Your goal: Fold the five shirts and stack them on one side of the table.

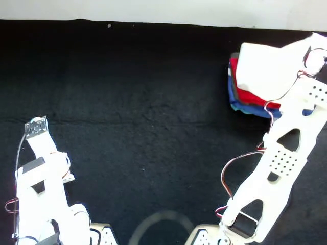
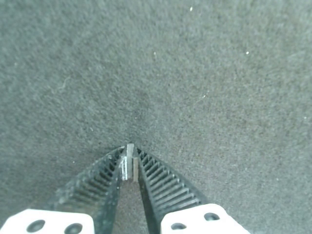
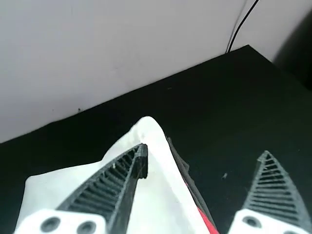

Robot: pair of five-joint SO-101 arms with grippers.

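Fingers on R (image 3: 122, 180) spread, neither touching white shirt (image 3: 161, 185).

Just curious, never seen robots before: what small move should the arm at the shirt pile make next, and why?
Probably lift the right gripper up and away. It is open, the white shirt already lies on the stack, and neither finger touches it, so pulling away shouldn't drag it.
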